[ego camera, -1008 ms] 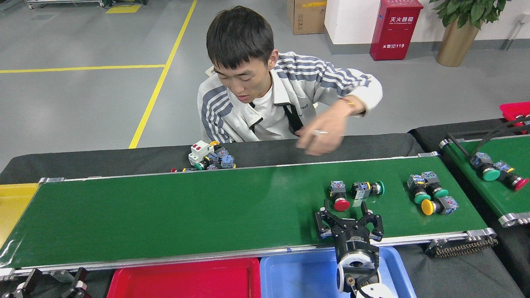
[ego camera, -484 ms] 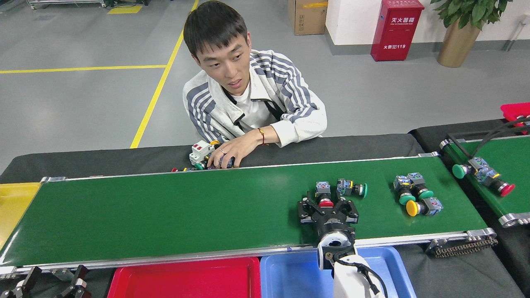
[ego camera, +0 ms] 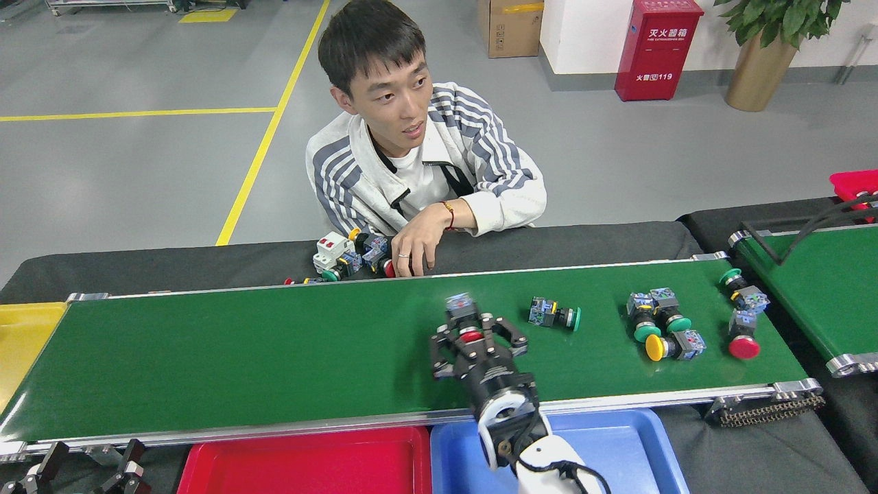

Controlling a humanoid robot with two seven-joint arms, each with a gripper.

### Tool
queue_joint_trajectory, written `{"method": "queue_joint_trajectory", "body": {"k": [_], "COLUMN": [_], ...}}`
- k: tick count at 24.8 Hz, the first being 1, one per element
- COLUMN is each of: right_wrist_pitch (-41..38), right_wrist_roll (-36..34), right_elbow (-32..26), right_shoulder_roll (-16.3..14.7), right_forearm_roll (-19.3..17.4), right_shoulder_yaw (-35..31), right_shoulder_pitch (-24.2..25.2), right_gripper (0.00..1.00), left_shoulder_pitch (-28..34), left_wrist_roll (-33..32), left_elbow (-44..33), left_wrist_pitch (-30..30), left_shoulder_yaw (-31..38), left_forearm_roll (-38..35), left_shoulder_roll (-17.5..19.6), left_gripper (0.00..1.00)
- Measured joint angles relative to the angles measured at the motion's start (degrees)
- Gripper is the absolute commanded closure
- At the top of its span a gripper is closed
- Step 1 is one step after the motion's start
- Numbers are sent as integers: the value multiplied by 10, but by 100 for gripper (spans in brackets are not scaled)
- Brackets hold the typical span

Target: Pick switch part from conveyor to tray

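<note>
The red-capped switch part (ego camera: pixel 468 322) is now sitting between the jaws of the right gripper (ego camera: pixel 473 334), its grey-blue body poking out beyond the fingertips and blurred, on the conveyor (ego camera: pixel 274 350) left of where it lay half a second ago. The jaws have closed around it: a second ago they were spread wide and short of the part, and now they are bracketing the red cap, though whether the part is lifting off the belt I cannot tell. The belt is carrying everything leftwards, so the green-capped switch (ego camera: pixel 554 314) and the cluster with the yellow cap (ego camera: pixel 662 326) are drifting along behind. The blue tray (ego camera: pixel 617 446) is waiting just below the wrist, so the carry looks short. The left gripper (ego camera: pixel 41 470) is idling at the lower left corner, too little in view to judge. The person's hand (ego camera: pixel 415 250) is resting on spare switches on the bench, beyond the far rail.
</note>
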Motion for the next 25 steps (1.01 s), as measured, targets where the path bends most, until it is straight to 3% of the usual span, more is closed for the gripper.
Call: {"method": "queue_joint_trajectory", "body": {"k": [1,4,9,11,13,17,19,25], "right_wrist_pitch": [-2,-8,-9,19,63,119,127,128], "right_wrist_roll": [0,-1,-2,-9,-30,-81,-92,-100], "right_elbow": [-1,-1,-7,-31,-74,-149,-175,-188], "right_shoulder_roll": [0,0,0,-1,-11,-73,-87,-98], "right_forearm_roll": [1,1,0,0,0,-2,-6,-21], "right_shoulder_yaw": [31,90,89,56,8,-111,-176,-256], "right_shoulder_pitch": [0,0,2,26,81,170,212,273], "right_gripper": [0,1,1,1,1,1,1,1], "left_shoulder_pitch": [0,0,0,0,0,1,1,1], "left_wrist_roll": [0,0,0,1,1,1,1,1], "left_elbow": [0,0,-1,-1,-1,-1,-1,-1], "left_wrist_pitch": [0,0,0,0,0,0,0,0], "left_shoulder_yaw": [0,-2,-5,-2,-2,-1,-1,-1], "left_forearm_roll": [0,0,0,0,0,0,0,0], "left_shoulder_roll": [0,0,0,0,0,0,0,0], "left_gripper": [0,0,0,0,0,0,0,0]}}
